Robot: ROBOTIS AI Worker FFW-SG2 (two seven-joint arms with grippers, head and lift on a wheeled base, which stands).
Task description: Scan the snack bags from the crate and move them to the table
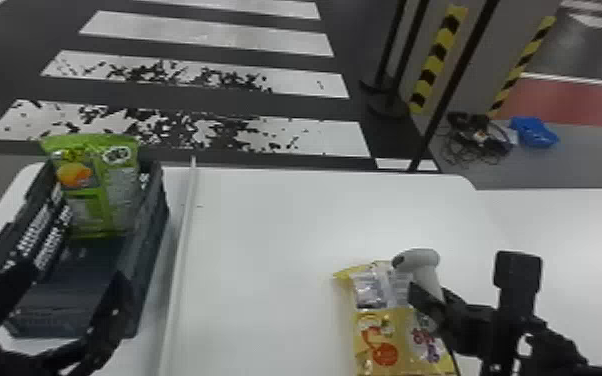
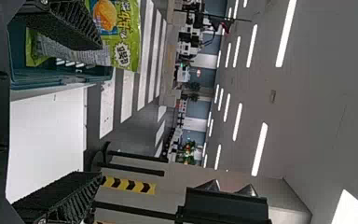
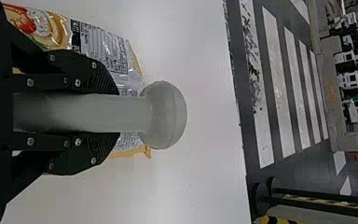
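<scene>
A: Why does the green plastic snack bag (image 1: 102, 200) stand in the dark plastic crate (image 1: 151, 235)?
B: Probably for easy grasping; the left gripper (image 1: 75, 280) is widely open, empty. The right gripper (image 3: 116, 113) is closed on the grey plastic scanner (image 3: 164, 115), its head free, near the yellow foil bag (image 1: 385, 340) on the white worktop (image 1: 265, 225)

Head view, clock positions from centre. 9 o'clock: snack bag (image 1: 115, 197), bright green, orange round motif, white oval patch. 8 to 9 o'clock: crate (image 1: 151, 245), dark blue-grey, white markings inside; teal tint in left wrist view. 5 o'clock: second bag (image 1: 382, 325), yellow, red-orange disc, purple print, silver-grey panel. 4 o'clock: scanner (image 1: 427, 272), plain pale grey. Both left gripper (image 1: 72, 282) (8 o'clock) and right gripper (image 1: 432, 300) (4 o'clock): black. Desk (image 1: 275, 240): white. 11 o'clock: crosswalk (image 1: 205, 37), white bars on dark grey, nearer bars speckled black. Between 1 and 2: yellow-black diagonal stripes (image 1: 437, 60).
</scene>
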